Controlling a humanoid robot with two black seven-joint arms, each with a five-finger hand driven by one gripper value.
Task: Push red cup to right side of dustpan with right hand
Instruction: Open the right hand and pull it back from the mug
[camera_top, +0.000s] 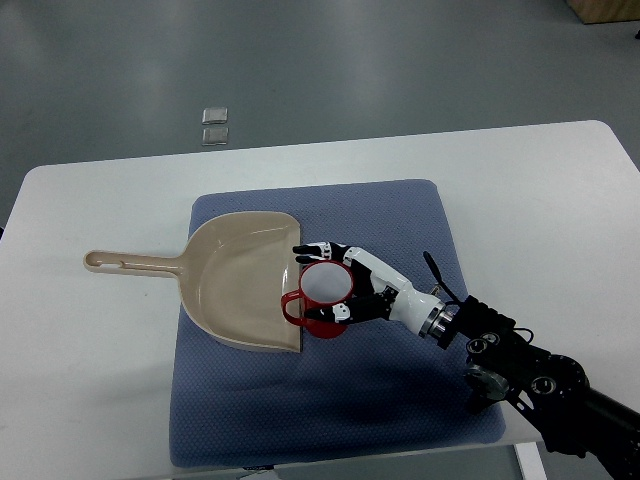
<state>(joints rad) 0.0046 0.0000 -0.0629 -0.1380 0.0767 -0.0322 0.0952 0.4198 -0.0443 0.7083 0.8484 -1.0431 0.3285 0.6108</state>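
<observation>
Nearest the camera, the right arm comes in from the lower right corner, and its right hand (345, 285) reaches over the blue mat (400, 400). The fingers (322, 250) curl around the red cup (322, 298), some across its far rim and some at its near side, so the hand looks wrapped on it.

The cup stands upright, mouth open, its handle (290, 305) pointing left and touching the open lip of the beige dustpan (240, 275). It appears to be a small, rigid, light cup that would likely slide readily on cloth but tip if shoved high. Pressing low on the wall seems safest.

Beyond, the white surface (90, 200) carries the mat.
</observation>
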